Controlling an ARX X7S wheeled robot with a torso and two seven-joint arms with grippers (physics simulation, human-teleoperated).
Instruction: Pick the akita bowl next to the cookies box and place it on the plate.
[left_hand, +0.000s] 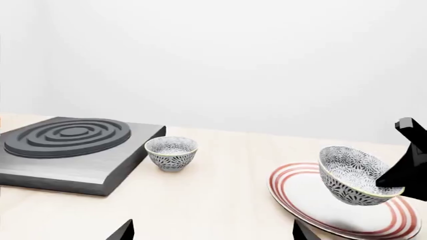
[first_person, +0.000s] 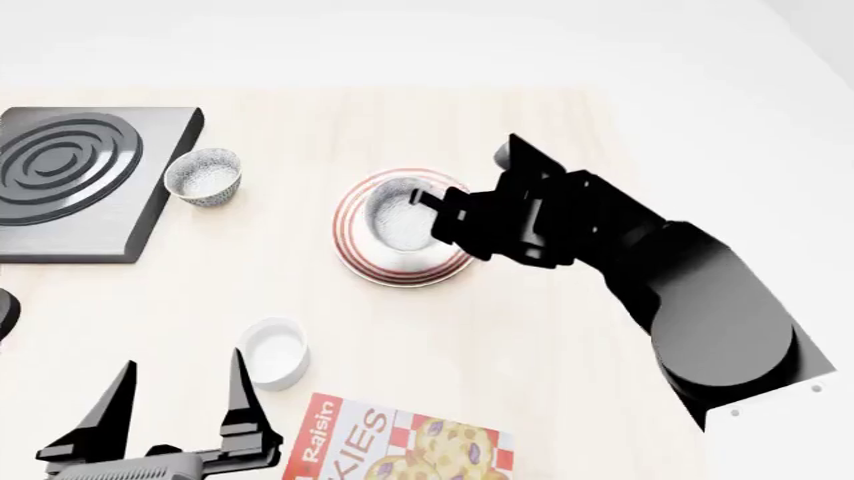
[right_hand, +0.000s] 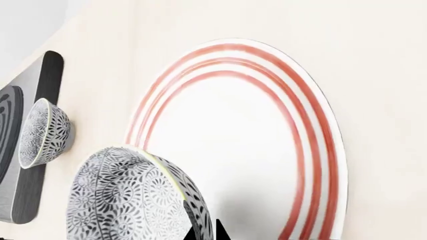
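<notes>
The akita bowl (left_hand: 353, 175) (first_person: 398, 215) (right_hand: 127, 195) hangs tilted just over the plate (left_hand: 300, 192) (first_person: 400, 275) (right_hand: 233, 150), a white plate with red rings. My right gripper (first_person: 427, 210) (right_hand: 205, 232) is shut on the bowl's rim, one finger inside and one outside. The cookies box (first_person: 414, 445) lies at the table's near edge, partly cut off by the picture. My left gripper (first_person: 180, 385) (left_hand: 213, 232) stands open and holds nothing, low over the near left of the table, well away from the plate.
A second patterned bowl (first_person: 203, 176) (left_hand: 171, 152) stands beside a dark grey burner block (first_person: 74, 175) (left_hand: 67, 145) at the far left. A small plain white cup (first_person: 276, 350) sits close to my left gripper. The tabletop runs on well past my right arm.
</notes>
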